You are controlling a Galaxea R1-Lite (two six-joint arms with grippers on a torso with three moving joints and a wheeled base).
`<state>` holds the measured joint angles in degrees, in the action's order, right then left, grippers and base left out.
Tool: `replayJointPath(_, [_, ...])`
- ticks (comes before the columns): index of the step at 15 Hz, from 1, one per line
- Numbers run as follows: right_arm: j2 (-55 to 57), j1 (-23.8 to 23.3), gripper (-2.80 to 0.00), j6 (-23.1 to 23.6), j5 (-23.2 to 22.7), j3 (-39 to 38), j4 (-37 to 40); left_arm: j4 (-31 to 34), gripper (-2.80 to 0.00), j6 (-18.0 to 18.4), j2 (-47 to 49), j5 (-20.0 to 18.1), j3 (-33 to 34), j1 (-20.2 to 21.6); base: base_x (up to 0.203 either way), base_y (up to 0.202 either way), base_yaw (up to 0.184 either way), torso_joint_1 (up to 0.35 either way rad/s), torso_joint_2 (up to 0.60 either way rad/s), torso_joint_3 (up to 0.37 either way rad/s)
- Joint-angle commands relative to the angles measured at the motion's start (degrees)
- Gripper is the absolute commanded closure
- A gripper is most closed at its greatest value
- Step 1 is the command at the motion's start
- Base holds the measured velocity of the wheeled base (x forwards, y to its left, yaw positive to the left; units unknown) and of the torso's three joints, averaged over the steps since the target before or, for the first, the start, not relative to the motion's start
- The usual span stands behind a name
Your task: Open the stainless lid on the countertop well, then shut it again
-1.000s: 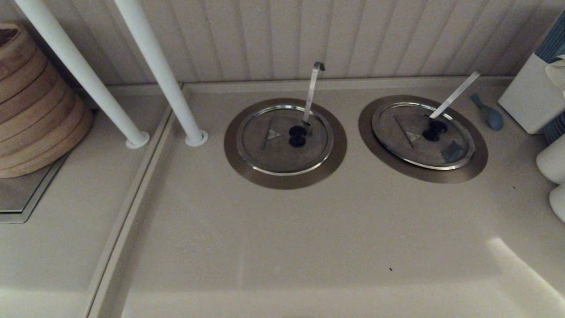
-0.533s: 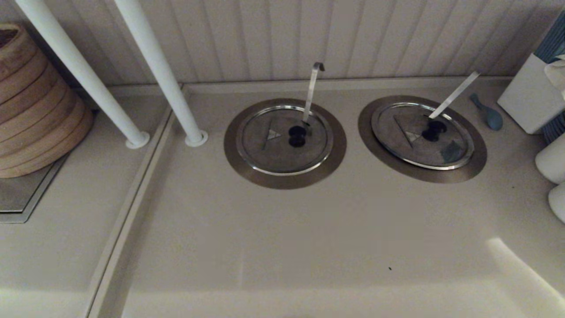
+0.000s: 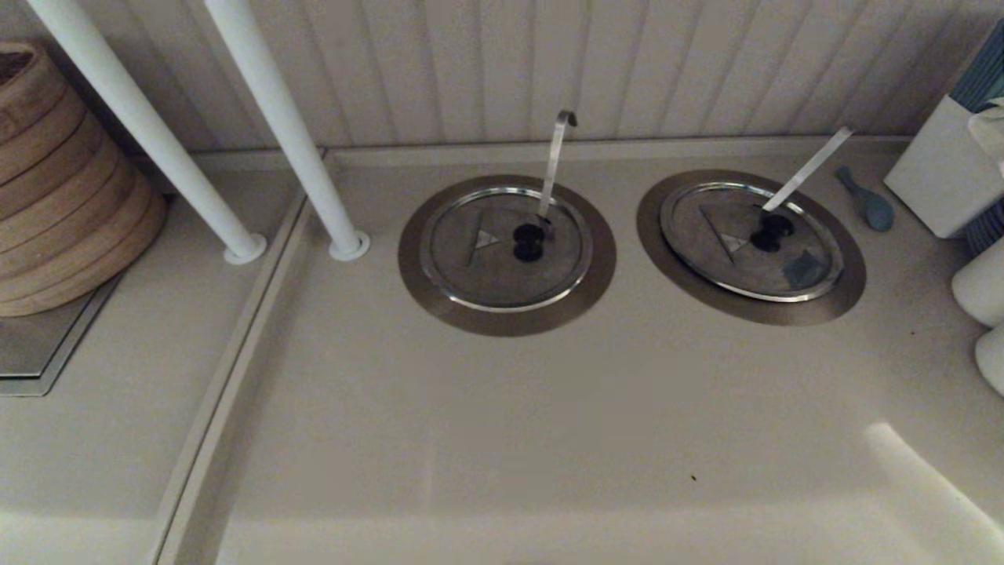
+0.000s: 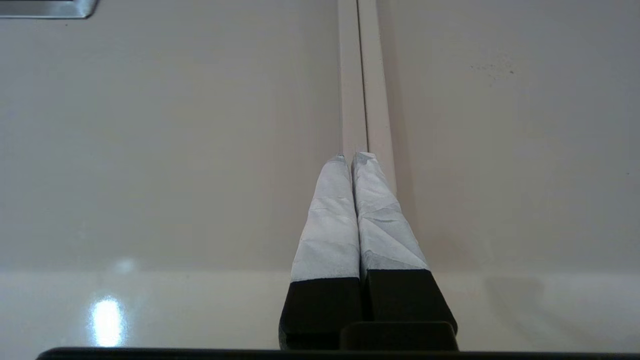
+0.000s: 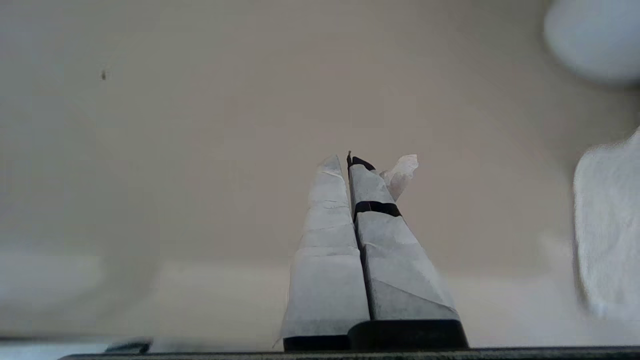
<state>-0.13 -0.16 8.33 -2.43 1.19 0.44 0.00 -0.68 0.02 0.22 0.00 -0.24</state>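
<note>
Nothing's really moved on the countertop (image 3: 549,439) over the last second, but my right gripper has come down. The countertop well (image 3: 851,294) on the right is covered, the stainless lid (image 3: 733,263) sitting a little askew on its ring. The left gripper (image 4: 356,159) and right gripper (image 5: 349,161) both hover over bare counter, fingers pressed together, holding nothing.

Countertop well (image 3: 849,276) interior hidden under stainless lid (image 3: 737,255). Bamboo steamer stack (image 3: 63,196) cut off at tabletop's left edge. White containers (image 3: 984,286) cut off, right edge.
</note>
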Motion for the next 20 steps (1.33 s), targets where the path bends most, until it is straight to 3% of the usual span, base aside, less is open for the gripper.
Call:
replayJointPath(1, [0.2, 0.0, 0.00, 2.0, -1.0, -1.2, -0.4, 0.0, 0.00, 0.0, 0.1, 0.0, 0.0, 0.0, 0.000, 0.000, 0.000, 0.000, 0.00, 0.000])
replayJointPath(5, [0.2, 0.1, 0.00, -5.6, 0.9, -1.2, -0.2, 0.0, 0.00, 0.0, 0.1, 0.0, 0.0, 0.0, 0.000, 0.000, 0.000, 0.000, 0.00, 0.000])
replayJointPath(8, [0.2, 0.0, 0.00, -8.4, 2.3, -1.2, -0.4, 0.0, 0.00, 0.0, 0.1, 0.0, 0.0, 0.0, 0.000, 0.000, 0.000, 0.000, 0.00, 0.000])
replayJointPath(20, [0.2, 0.0, 0.00, -8.5, 2.3, -1.2, -0.4, 0.0, 0.00, 0.0, 0.1, 0.0, 0.0, 0.0, 0.000, 0.000, 0.000, 0.000, 0.00, 0.000])
